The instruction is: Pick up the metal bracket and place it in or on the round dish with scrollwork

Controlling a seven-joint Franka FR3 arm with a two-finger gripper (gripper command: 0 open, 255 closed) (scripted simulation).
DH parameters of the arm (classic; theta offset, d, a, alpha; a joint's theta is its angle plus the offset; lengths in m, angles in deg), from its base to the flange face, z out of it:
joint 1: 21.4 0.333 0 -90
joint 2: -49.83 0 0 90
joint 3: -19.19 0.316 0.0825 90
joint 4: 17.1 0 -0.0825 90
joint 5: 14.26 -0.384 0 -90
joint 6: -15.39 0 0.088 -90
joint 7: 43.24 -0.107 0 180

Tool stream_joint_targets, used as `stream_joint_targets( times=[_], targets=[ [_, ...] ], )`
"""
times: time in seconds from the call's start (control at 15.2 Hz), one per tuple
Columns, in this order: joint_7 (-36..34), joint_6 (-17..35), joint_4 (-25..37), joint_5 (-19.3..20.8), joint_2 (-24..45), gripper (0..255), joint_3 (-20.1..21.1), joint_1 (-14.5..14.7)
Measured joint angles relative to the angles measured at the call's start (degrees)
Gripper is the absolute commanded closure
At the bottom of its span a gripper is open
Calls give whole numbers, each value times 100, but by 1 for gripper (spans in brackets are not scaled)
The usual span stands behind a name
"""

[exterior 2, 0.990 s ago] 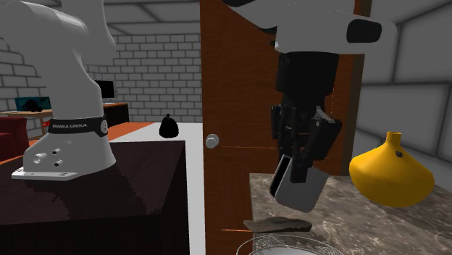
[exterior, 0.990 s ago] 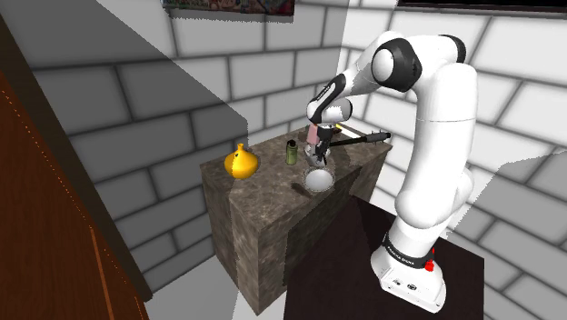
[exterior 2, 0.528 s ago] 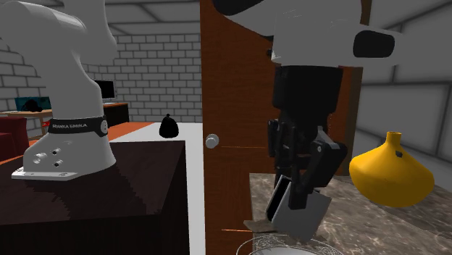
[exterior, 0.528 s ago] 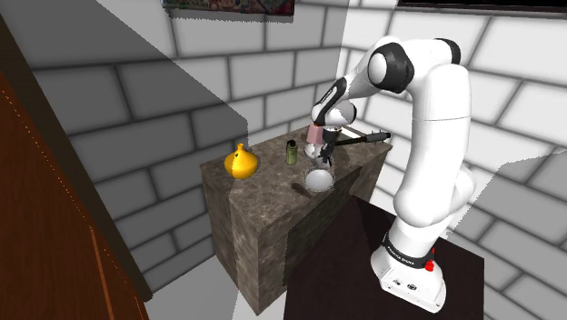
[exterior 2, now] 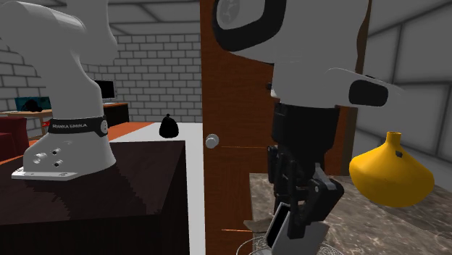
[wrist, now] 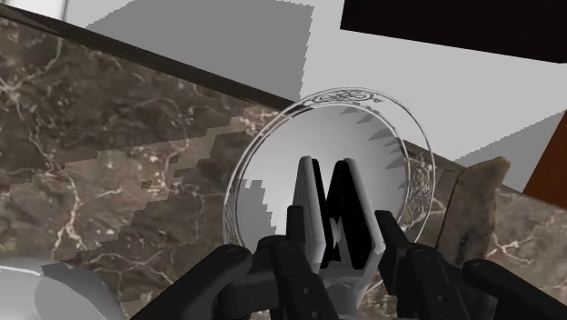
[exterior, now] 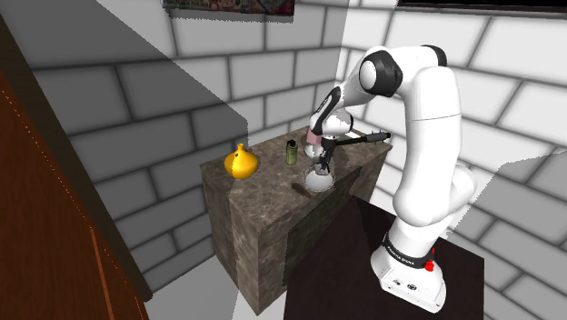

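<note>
Placing step here: my gripper (wrist: 338, 232) is clamped on the grey metal bracket (wrist: 309, 205), hanging right over the round dish (wrist: 363, 95). Next move, I reckon, is to ease down a touch and then let go gently so it doesn't bounce out. The wrist view shows the scrollwork rim, while the shoulder view adds a yellow jug (exterior: 240, 162) at 9 o'clock of the dish.

A green bottle (exterior: 292, 152) stands near the dish (wrist: 359, 93), yellow vase (exterior: 240, 162) well apart.
</note>
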Motion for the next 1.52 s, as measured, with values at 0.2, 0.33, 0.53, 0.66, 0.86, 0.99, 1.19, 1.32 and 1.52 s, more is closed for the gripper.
stream_joint_targets(
  times=[0.2,0.33,0.53,0.66,0.86,0.99,1.19,1.32,1.52],
  targets=[
    [65,165,-2,-80,169,255,56,-47],
    [77,200,6,-98,212,255,70,-58],
    [77,208,14,-103,227,255,75,-59],
    [78,209,15,-104,228,0,75,-60],
    [77,210,16,-104,228,0,75,-60],
    [77,210,16,-104,228,0,75,-60],
    [27,22,31,-17,49,0,7,-22],
    [-61,-239,74,96,-182,0,-70,37],
    [-101,-348,40,158,-326,0,-109,68]
  ],
)
